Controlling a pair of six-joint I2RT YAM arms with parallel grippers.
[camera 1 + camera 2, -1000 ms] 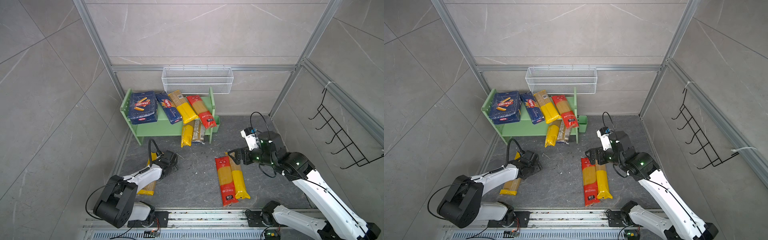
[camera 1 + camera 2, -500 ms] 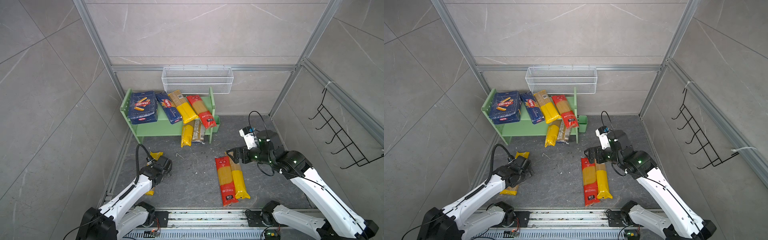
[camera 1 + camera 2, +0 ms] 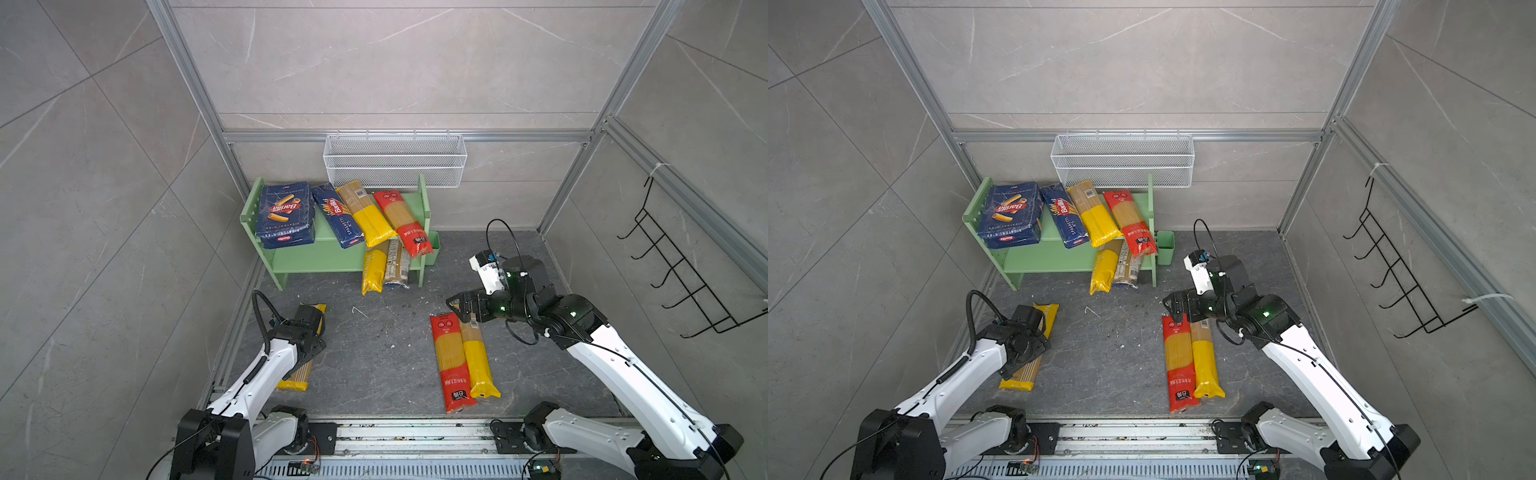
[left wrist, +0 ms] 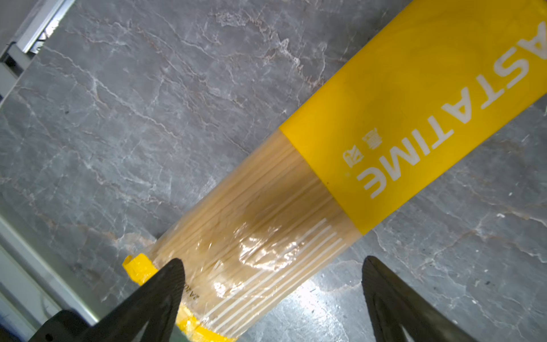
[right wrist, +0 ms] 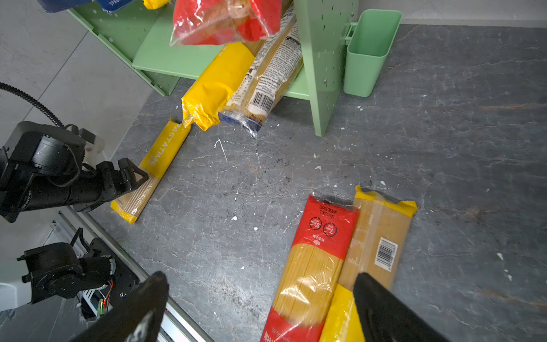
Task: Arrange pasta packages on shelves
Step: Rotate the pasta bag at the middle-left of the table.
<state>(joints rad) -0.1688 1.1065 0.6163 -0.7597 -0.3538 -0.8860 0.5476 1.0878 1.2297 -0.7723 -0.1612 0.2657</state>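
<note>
- Left gripper is seen spread wide over a yellow bag, not pinching it.
- Right gripper is seen spread, empty, by a red bag.

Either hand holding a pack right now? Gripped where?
Nothing held. Left hand is open over the yellow spaghetti bag on the floor; right hand open, empty.

shelves: 11 o'clock of floor centre
PASTATIME bag: 9 o'clock, on floor
two spaghetti bags: 4 o'clock, side by side
</note>
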